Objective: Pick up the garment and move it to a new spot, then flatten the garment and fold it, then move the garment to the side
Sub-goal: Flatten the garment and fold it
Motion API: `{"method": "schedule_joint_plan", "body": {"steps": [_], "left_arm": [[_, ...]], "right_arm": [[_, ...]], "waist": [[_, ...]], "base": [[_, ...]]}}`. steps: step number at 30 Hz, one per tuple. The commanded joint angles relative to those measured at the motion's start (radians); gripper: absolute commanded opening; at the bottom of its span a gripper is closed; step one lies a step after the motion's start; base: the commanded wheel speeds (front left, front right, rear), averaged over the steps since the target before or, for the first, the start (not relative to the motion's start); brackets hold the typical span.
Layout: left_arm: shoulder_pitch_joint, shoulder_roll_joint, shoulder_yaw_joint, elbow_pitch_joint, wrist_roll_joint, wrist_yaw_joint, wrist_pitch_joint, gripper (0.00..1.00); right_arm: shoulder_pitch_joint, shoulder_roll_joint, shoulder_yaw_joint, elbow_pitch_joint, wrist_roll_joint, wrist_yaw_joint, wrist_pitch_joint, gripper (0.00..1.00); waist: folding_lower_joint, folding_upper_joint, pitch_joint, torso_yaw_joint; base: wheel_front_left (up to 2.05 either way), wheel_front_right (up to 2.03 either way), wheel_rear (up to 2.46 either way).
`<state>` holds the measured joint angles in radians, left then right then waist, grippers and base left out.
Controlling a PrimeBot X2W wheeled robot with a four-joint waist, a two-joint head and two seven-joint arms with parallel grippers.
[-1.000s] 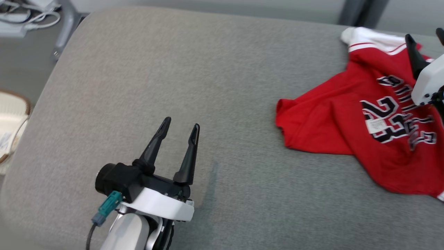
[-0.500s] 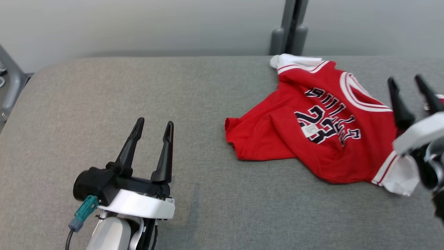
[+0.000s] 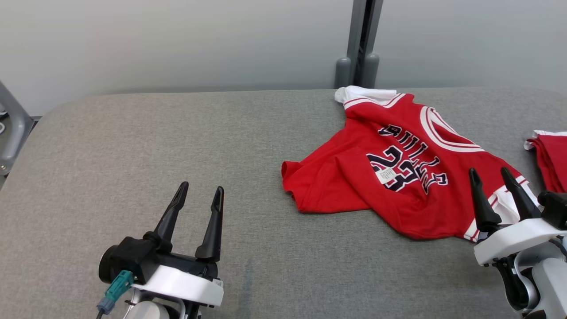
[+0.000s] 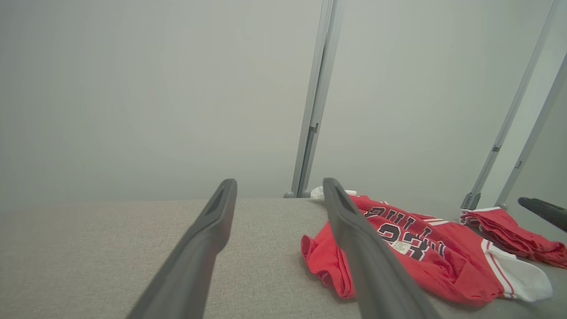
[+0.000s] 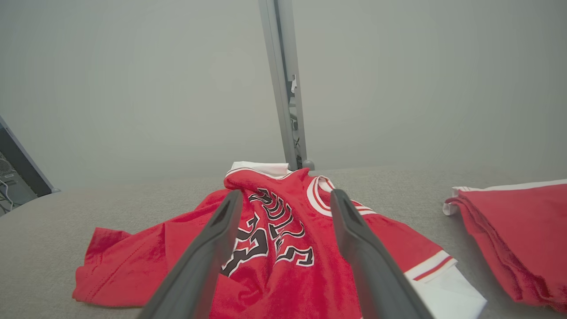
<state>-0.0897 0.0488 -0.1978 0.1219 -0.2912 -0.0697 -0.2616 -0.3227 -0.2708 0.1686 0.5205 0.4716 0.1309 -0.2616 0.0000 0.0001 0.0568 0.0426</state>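
Note:
The garment [image 3: 398, 177] is a red jersey with white sleeve trim and dark lettering, lying rumpled on the right half of the grey table [image 3: 133, 141]; it also shows in the left wrist view [image 4: 425, 257] and right wrist view [image 5: 274, 248]. My left gripper [image 3: 199, 195] hovers open over bare table, well left of the garment. My right gripper [image 3: 489, 175] is open at the lower right, fingertips over the garment's near white-trimmed sleeve. Nothing sits between either pair of fingers.
A stack of folded red cloth [image 3: 551, 155] lies at the table's right edge, close to the right gripper, also seen in the right wrist view [image 5: 514, 239]. A grey post [image 3: 356, 44] stands behind the table against a pale wall. A grey frame leg [image 3: 13, 124] is at far left.
The head camera has swung right and lifted, bringing the whole garment and back wall into view. The right gripper has moved level and now shows at the lower right of the head view.

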Motion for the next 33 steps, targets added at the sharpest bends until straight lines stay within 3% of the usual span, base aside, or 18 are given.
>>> {"method": "schedule_joint_plan", "body": {"steps": [1, 7, 14, 22, 33], "left_arm": [[0.004, 0.004, -0.003, 0.004, 0.009, -0.005, -0.003, 1.0], [-0.011, 0.004, -0.025, 0.013, 0.011, -0.011, -0.003, 1.0], [-0.031, 0.004, -0.056, 0.022, 0.011, -0.014, -0.003, 1.0], [-0.062, 0.004, -0.104, 0.017, -0.006, -0.005, -0.003, 1.0], [-0.075, 0.004, -0.134, 0.004, -0.026, 0.008, -0.003, 1.0]], "right_arm": [[0.007, 0.002, -0.009, -0.006, -0.009, 0.0, -0.004, 1.0], [-0.031, 0.0, 0.03, 0.026, 0.016, 0.0, -0.004, 1.0], [-0.163, -0.008, 0.148, 0.183, 0.113, 0.0, 0.027, 1.0], [-0.341, -0.068, 0.241, 0.374, 0.246, 0.0, 0.101, 1.0], [-0.435, -0.112, 0.331, 0.508, 0.325, 0.0, 0.181, 1.0]], "waist": [[0.0, -0.0001, 0.0, 0.009], [0.0, -0.0001, 0.027, 0.055], [0.0, -0.0001, 0.082, 0.145], [0.0, -0.0001, 0.148, 0.267], [0.0, -0.0001, 0.185, 0.333]], "base": [[0.0, 0.0, 0.0], [0.0, 0.0, 0.0], [0.0, 0.0, 0.0], [0.0, 0.0, 0.0], [0.0, 0.0, 0.0]]}}
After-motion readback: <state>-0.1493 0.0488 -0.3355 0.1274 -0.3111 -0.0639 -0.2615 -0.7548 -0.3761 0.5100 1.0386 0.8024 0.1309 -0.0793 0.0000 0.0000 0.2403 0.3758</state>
